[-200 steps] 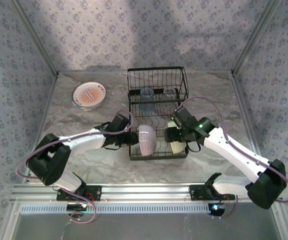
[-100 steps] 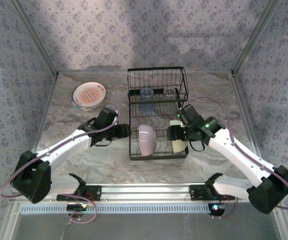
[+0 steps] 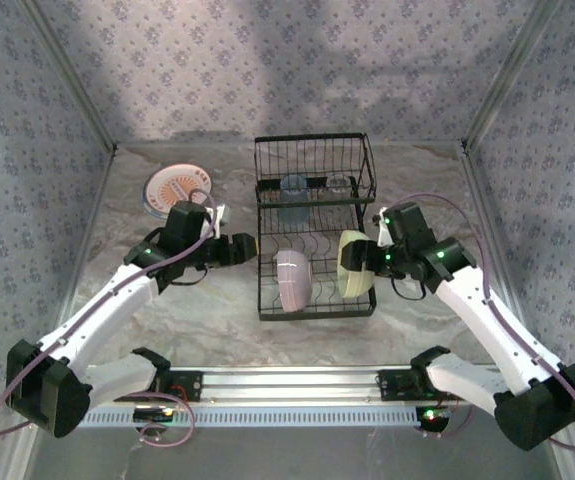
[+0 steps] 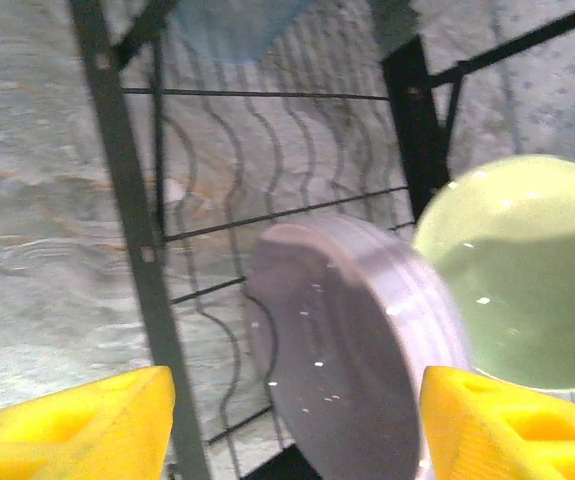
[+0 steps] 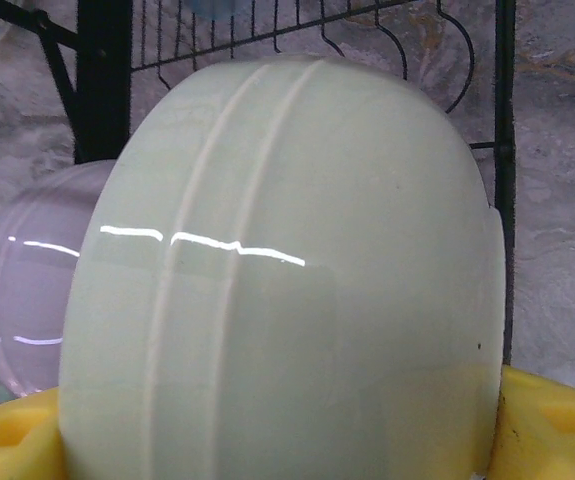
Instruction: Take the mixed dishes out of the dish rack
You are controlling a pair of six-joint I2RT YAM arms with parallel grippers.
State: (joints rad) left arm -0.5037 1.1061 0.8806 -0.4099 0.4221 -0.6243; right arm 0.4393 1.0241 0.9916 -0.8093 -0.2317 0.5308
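A: Looking at the rack point(image 3: 322, 235) first, where does it stand?

B: In the middle of the table point(image 3: 417, 320), between the two arms. A blue cup point(image 3: 293, 190) sits in its raised far basket.

A: And the right gripper point(image 3: 365, 258)?

B: It is clamped on the green bowl point(image 5: 287, 270), one yellow finger point(image 5: 552, 425) on each side of it. The bowl stands on edge at the right end of the near section. I cannot tell whether it rests on the wires.

A: The left gripper point(image 3: 247, 246)?

B: It is just outside the rack's left side, pointing in. Its fingers point(image 4: 87, 425) are apart with nothing between them.

A: What lies in front of it?

B: The lavender bowl point(image 4: 352, 340), on edge in the slotted near section, left of the green bowl.

A: Anything off the rack?

B: A stack of plates point(image 3: 170, 185) is on the table at the far left. The top one is cream with an orange pattern, and the left arm partly covers it.
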